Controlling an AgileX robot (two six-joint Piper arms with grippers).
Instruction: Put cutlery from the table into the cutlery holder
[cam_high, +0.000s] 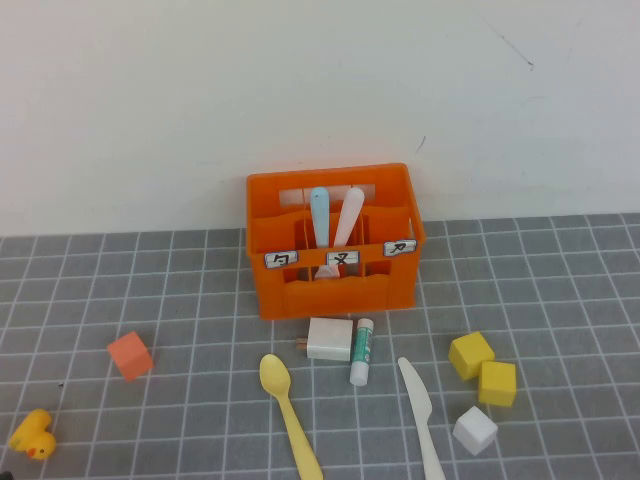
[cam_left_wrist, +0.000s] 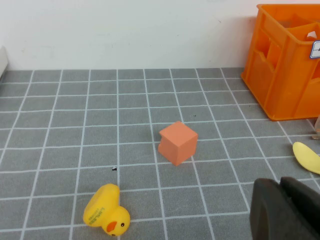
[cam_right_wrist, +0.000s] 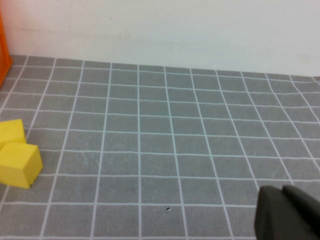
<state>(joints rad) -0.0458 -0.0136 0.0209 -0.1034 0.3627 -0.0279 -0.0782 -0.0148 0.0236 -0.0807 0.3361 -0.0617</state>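
Grey tiled bench (cam_high: 150, 270): pale yellow plastic spoon (cam_high: 288, 412) and white plastic knife (cam_high: 421, 417) lie lower centre, outside bright orange plastic crate (cam_high: 335, 285); neither stowed. Left hand (cam_left_wrist: 287, 210) and right hand (cam_right_wrist: 287, 212), each at its wrist view's lower right, closed, empty.

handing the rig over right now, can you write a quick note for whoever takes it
Left gripper: shut, holding nothing, well above the table's left side near the salmon cube and rubber duck.
Right gripper: shut, holding nothing, over bare table on the right, near the yellow cubes.
Yellow spoon and white knife both lie flat on the table in front of the orange cutlery holder.
Done: nothing moved yet. Left: both pieces into the holder.
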